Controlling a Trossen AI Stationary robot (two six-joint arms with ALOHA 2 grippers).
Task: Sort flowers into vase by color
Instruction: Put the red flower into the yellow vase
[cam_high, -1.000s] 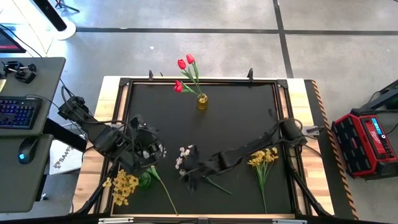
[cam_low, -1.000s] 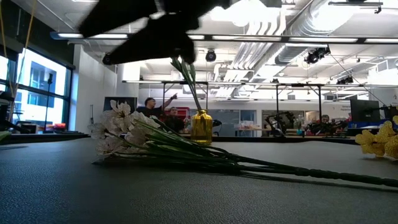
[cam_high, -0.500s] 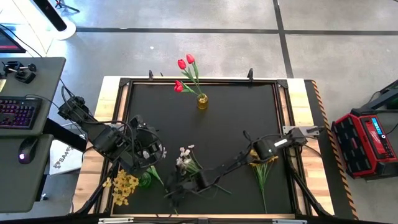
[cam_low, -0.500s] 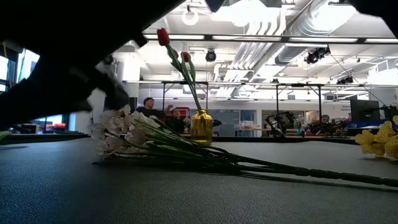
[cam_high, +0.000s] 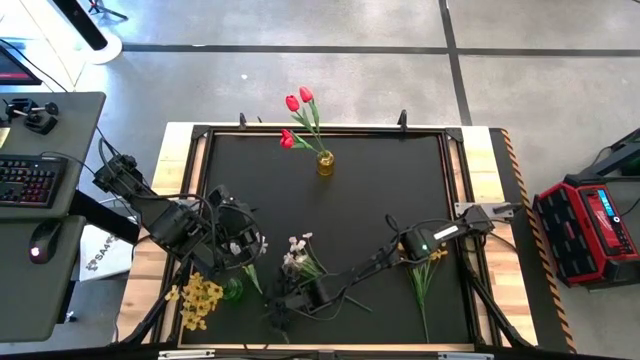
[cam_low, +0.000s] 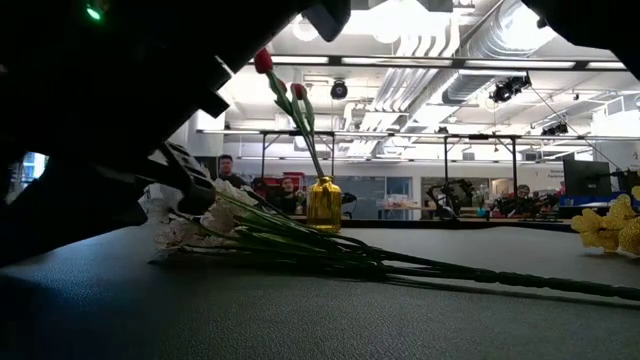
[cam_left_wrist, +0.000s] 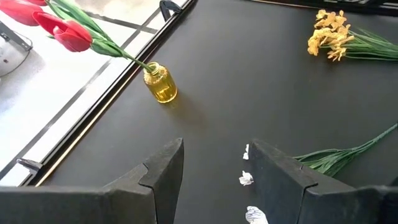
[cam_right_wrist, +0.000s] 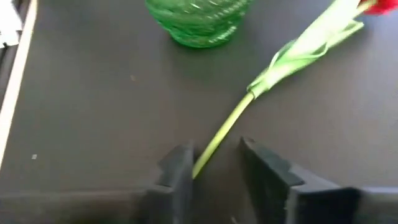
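A red tulip lies on the table near its near-left corner; its green stem (cam_right_wrist: 217, 140) runs past a green glass vase (cam_high: 233, 290) (cam_right_wrist: 199, 22). My right gripper (cam_high: 280, 308) (cam_right_wrist: 214, 158) is low over that stem, open, one finger on each side of it. My left gripper (cam_high: 245, 240) (cam_left_wrist: 214, 158) hangs open above the table's left part. A white spray (cam_high: 297, 255) (cam_low: 200, 215) lies flat mid-table. One yellow bunch (cam_high: 425, 252) lies to the right, another (cam_high: 200, 300) by the green vase. Red tulips (cam_high: 298, 110) stand in a yellow vase (cam_high: 325, 163).
The right arm (cam_high: 400, 250) stretches low across the near half of the table, over the white spray's stems. A raised frame (cam_high: 322, 130) edges the black mat. A desk with keyboard (cam_high: 25, 180) stands left of the table and a red case (cam_high: 585, 225) to its right.
My right gripper has moved toward the table's left and near edges and come down over the tulip stem by the green vase; in the low view it now fills the picture's left. The flowers and the left arm have kept still.
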